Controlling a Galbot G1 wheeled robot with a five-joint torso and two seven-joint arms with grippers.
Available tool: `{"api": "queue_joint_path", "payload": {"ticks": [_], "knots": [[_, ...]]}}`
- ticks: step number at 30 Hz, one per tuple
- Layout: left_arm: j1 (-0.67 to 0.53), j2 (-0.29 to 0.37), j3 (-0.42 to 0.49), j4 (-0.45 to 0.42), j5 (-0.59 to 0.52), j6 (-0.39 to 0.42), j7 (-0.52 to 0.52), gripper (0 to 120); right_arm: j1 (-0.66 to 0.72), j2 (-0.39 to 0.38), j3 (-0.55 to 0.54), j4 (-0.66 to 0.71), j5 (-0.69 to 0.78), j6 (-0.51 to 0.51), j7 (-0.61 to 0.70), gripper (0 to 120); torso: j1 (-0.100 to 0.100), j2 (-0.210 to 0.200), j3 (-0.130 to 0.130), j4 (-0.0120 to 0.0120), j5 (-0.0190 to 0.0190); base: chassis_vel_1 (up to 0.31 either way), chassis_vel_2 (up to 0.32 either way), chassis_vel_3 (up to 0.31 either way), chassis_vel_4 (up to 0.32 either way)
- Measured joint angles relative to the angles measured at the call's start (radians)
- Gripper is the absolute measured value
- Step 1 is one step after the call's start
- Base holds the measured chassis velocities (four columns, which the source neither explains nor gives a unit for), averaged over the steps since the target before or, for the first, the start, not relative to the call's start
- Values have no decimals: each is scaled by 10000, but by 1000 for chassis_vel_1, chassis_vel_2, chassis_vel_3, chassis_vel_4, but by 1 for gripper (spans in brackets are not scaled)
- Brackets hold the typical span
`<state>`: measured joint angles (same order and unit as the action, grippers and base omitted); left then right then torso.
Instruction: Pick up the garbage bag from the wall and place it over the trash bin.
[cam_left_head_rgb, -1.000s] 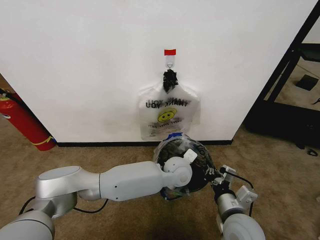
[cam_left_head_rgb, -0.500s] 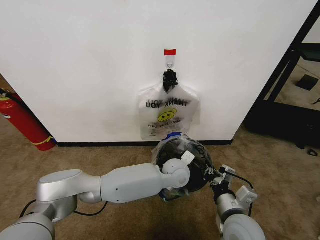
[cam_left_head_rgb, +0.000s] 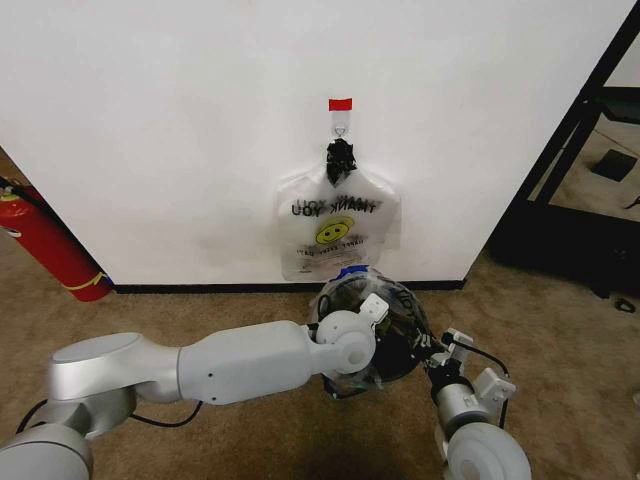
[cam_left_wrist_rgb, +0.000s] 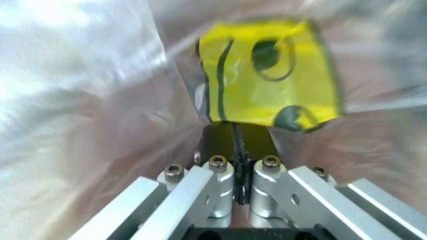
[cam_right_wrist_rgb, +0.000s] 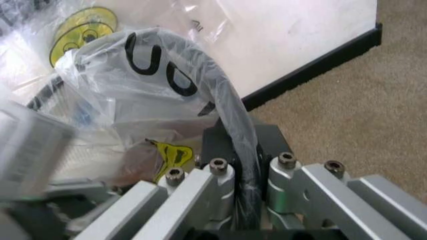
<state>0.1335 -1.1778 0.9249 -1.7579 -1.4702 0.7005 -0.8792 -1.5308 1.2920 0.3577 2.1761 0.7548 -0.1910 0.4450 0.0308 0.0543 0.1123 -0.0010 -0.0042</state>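
The bag (cam_left_head_rgb: 385, 300) already sits off the wall (cam_left_head_rgb: 180, 120), draped over the bin (cam_left_head_rgb: 395, 345) at lower centre — it looks nearly fitted, with only tucking and release left. The left gripper (cam_left_wrist_rgb: 241, 175) pinches its film and the right gripper (cam_right_wrist_rgb: 250, 172) clamps bin rim with plastic. One bin, two grippers, two bags — the smiley bag (cam_left_head_rgb: 335, 225) hangs on the hook (cam_left_head_rgb: 340, 128).

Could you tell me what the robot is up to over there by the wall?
It is fitting the garbage bag over the trash bin on the carpet below the wall. The left gripper is shut on the plastic inside the bag; the right gripper is clamped on the rim with plastic over it. Another smiley bag hangs on the hook.
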Motion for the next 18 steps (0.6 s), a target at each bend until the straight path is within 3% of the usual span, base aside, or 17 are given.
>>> {"api": "queue_joint_path", "payload": {"ticks": [4, 12, 18], "knots": [[-32, 11, -112, -45, 271, -153, 147, 0, 0, 29, -11, 0, 37, -2, 12, 0, 0, 0, 0, 0, 0, 0, 0, 0, 0], [58, -284, -52, 833, 1056, -295, 430, 0, -64, 84, -31, 138, 44, -16, 33, 0, 0, 0, 0, -1, 1, 0, 0, 0, 0], [317, -264, 180, 685, 1113, -312, 500, 0, -60, 88, -11, 164, 72, -32, 62, 0, 0, 0, 0, -1, 0, 0, 0, 0, 0]]}}
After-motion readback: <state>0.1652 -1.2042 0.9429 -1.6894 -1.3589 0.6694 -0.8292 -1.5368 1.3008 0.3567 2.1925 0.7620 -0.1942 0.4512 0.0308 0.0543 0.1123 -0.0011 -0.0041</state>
